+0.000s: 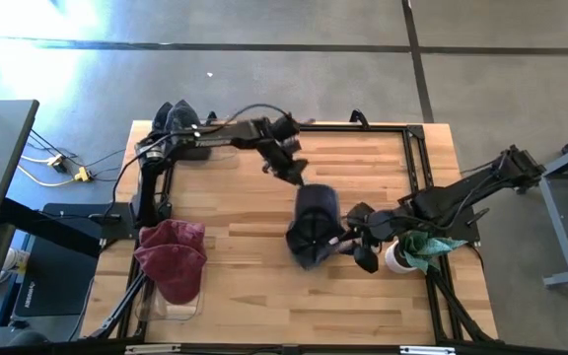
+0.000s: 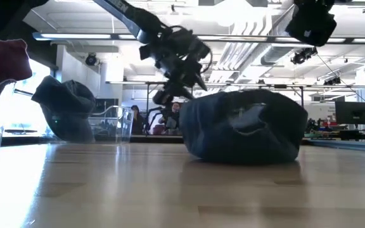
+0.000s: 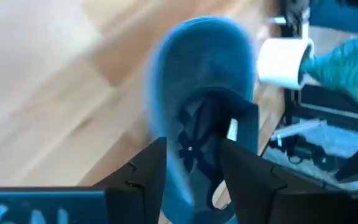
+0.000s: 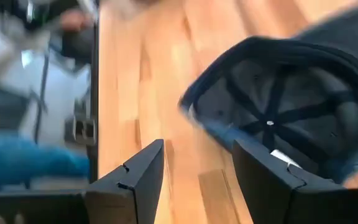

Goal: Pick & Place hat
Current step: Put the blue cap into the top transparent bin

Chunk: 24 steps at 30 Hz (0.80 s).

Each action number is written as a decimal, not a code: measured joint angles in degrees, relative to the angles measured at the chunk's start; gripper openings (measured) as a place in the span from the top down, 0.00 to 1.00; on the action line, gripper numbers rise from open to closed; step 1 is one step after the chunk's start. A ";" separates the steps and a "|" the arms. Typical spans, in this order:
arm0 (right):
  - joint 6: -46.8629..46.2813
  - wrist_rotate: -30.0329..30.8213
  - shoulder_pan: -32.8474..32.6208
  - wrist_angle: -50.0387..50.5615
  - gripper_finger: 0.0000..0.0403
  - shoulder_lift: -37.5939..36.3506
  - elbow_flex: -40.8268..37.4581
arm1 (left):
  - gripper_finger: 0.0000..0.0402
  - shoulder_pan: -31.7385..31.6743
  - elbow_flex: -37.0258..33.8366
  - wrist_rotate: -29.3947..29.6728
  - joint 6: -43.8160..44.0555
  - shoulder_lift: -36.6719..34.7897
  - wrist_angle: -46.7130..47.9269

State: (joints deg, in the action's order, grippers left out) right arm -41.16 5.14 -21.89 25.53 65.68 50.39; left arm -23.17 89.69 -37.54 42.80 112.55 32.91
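I see the hat [image 1: 314,225] lying crown-down mid-table, both grippers parted and empty, left gripper [image 1: 291,170] above it, right gripper [image 1: 358,248] beside its crown, so I'd pinch the brim squarely.

Both of my arms were dark and jointed. The left arm [image 1: 220,136], upper left in the high view, carried a black cable looped over its links. The right arm [image 1: 461,195], at right, showed chunky black segments. My fingers [image 4: 135,180] were matte black wedges.
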 joint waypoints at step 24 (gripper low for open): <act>46.43 -18.36 10.01 -7.25 0.47 28.57 10.73 | 0.62 26.59 13.78 35.58 2.56 -22.25 49.43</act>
State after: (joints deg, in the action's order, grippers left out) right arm 5.27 -13.22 -11.88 18.29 94.25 61.12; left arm 3.42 103.48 -1.96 45.36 90.30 82.34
